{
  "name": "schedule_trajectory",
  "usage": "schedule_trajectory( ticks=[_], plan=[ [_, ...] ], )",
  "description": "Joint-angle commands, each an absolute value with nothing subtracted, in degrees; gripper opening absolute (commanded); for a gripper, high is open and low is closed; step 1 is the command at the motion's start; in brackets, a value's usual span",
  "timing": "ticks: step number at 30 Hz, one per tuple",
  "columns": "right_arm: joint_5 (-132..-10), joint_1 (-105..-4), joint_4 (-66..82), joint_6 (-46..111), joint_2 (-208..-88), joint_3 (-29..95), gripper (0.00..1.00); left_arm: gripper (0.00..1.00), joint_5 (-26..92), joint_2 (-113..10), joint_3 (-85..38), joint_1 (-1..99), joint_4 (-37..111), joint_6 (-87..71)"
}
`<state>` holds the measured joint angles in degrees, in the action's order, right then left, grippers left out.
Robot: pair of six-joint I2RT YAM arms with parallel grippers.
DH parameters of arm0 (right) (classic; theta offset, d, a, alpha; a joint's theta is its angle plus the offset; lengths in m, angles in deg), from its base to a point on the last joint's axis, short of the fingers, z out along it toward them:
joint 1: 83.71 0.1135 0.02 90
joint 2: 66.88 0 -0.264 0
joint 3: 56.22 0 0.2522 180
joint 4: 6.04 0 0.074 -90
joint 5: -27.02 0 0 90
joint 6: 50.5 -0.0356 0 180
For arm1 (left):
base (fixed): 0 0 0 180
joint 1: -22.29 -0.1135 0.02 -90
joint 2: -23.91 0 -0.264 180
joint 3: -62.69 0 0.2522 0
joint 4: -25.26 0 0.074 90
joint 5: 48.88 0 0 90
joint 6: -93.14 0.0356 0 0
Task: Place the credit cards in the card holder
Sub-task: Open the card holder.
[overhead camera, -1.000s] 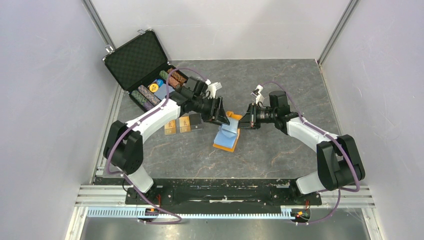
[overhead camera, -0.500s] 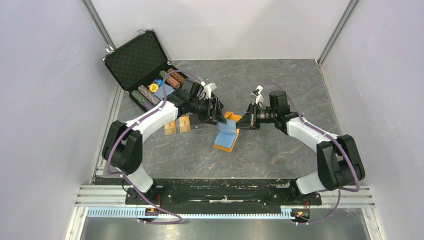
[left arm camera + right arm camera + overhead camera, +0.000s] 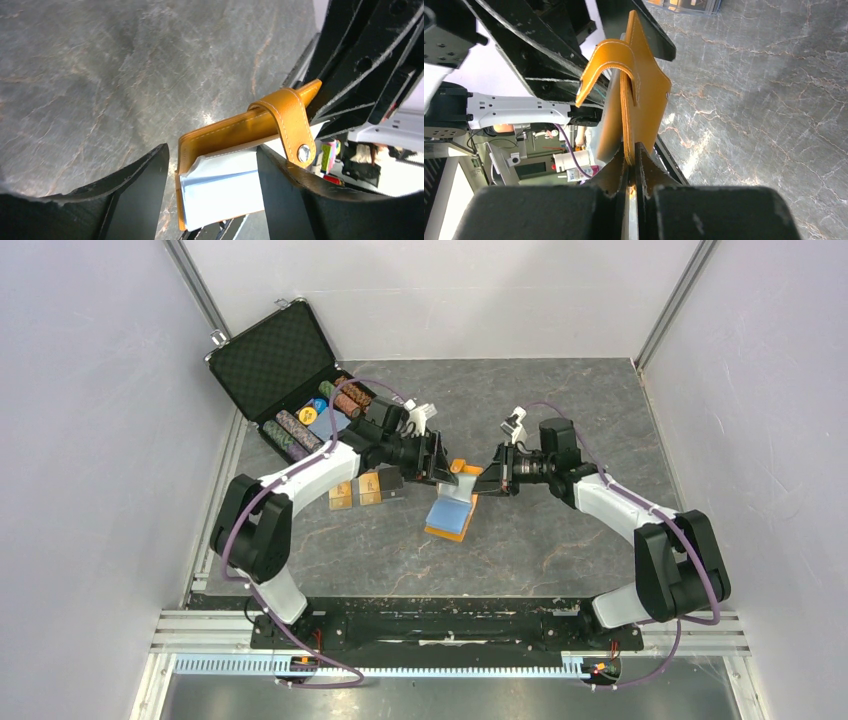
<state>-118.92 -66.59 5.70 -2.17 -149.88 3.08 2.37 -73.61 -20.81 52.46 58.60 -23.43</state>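
Note:
The orange card holder (image 3: pixel 450 515) is held open above the table, light blue lining up, with its far flap raised. My right gripper (image 3: pixel 488 480) is shut on the edge of that orange flap (image 3: pixel 646 100) and holds it upright. My left gripper (image 3: pixel 447 472) is open and straddles the raised part of the holder (image 3: pixel 235 132). Its right finger (image 3: pixel 295 200) is against the blue lining and its left finger (image 3: pixel 135 195) stands apart. Two gold-tan credit cards (image 3: pixel 355 491) and a black one (image 3: pixel 391 478) lie on the table under the left arm. No card is held.
A big black foam-lined case (image 3: pixel 285 365) with rolls of chips stands open at the back left. Grey walls close in on both sides. The cards also show at the top edge of the right wrist view (image 3: pixel 684 4).
My left gripper has moved a little right and back, closing in around the holder's raised flap. The holder has shifted slightly left. The right gripper keeps its hold.

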Motion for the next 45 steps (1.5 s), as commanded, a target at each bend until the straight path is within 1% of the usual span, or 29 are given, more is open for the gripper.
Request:
schedule_trajectory(
  ticks=[1, 5, 8, 11, 12, 14, 18, 23, 25, 27, 30, 35, 41, 45],
  plan=[
    [-122.18, -66.35, -0.46, -5.31, -147.31, 5.40, 0.00, 0.71, -7.61, -73.00, -16.21, 51.15, 43.93, -26.11],
    [-123.03, -66.36, -4.63, -8.16, -146.79, 4.94, 0.00, 0.70, -12.15, -71.36, -11.29, 49.78, 32.64, -30.90],
    [-123.61, -66.39, -8.24, -11.00, -146.79, 3.68, 0.00, 0.61, -15.21, -71.02, -8.37, 48.79, 22.12, -37.21],
    [-123.62, -66.36, -9.21, -11.56, -146.88, 2.91, 0.00, 0.44, -16.54, -71.19, -7.17, 48.26, 15.91, -41.59],
    [-123.54, -66.39, -9.24, -11.56, -146.91, 2.75, 0.00, 0.35, -16.68, -71.32, -7.09, 48.22, 14.93, -42.44],
    [-123.60, -66.33, -9.24, -11.48, -147.02, 2.38, 0.00, 0.23, -16.89, -71.30, -7.15, 48.09, 13.47, -44.09],
    [-124.21, -66.32, -8.83, -11.07, -147.44, 1.44, 0.01, 0.23, -16.82, -70.73, -7.20, 47.88, 10.84, -46.46],
    [-123.28, -66.37, -5.49, -7.60, -147.41, 1.93, 0.04, 0.14, -16.98, -69.35, -8.31, 47.12, 12.26, -46.56],
    [-123.26, -66.35, -4.51, -6.57, -147.55, 2.33, 0.03, 0.13, -16.62, -68.67, -9.63, 46.77, 16.68, -43.87],
    [-122.93, -66.33, -2.58, -4.85, -147.67, 2.76, 0.00, 0.13, -14.83, -67.58, -11.33, 46.55, 24.75, -38.90],
    [-122.89, -66.31, -0.73, -3.10, -147.86, 2.90, 0.00, 0.14, -12.39, -66.19, -13.64, 46.51, 32.69, -33.47],
    [-123.82, -66.31, 0.11, -2.23, -148.18, 2.68, 0.00, 0.26, -11.72, -66.26, -15.26, 46.51, 35.52, -31.86],
    [-123.00, -66.32, 3.92, -1.15, -149.03, 3.61, 0.00, 0.27, -11.21, -67.06, -18.60, 46.59, 42.92, -27.10],
    [-123.65, -66.22, 4.13, -1.05, -149.75, 4.26, 0.00, 0.34, -11.27, -67.76, -19.62, 46.55, 43.86, -25.84]
  ],
)
